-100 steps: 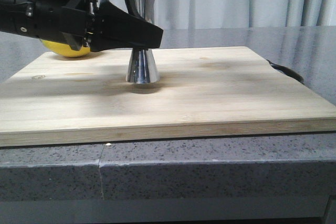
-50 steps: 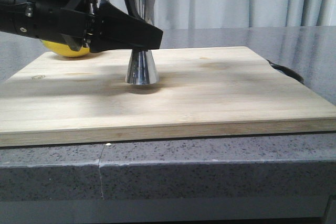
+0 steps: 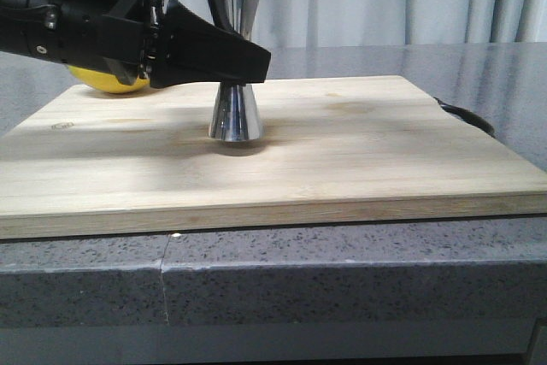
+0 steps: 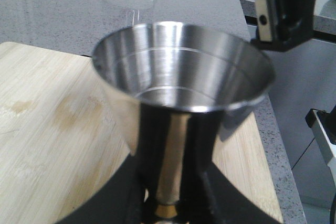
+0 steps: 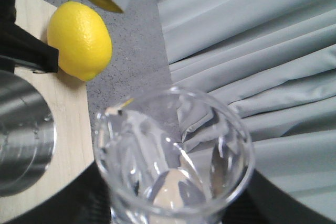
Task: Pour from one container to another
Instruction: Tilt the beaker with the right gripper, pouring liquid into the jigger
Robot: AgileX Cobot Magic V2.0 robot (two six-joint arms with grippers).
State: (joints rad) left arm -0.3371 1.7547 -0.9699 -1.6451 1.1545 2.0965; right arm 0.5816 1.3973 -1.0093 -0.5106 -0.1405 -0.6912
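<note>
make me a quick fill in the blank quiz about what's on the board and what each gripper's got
1. The left gripper is shut on the ____.
2. The beaker sits in the ____ gripper.
3. Behind the left arm lies a yellow ____.
4. The jigger stands on a ____ board.

Missing words: jigger; right; lemon; wooden

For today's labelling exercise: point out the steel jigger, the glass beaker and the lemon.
steel jigger [image 3: 236, 117], front view, lower cone.
glass beaker [image 5: 173, 156], right wrist view, inner wall seen through the open mouth.
lemon [image 5: 80, 40], right wrist view, middle of the peel.

kitchen-like: wooden cutting board [image 3: 342, 143], speckled stone counter [image 3: 342, 271], lemon [image 5: 80, 40].
</note>
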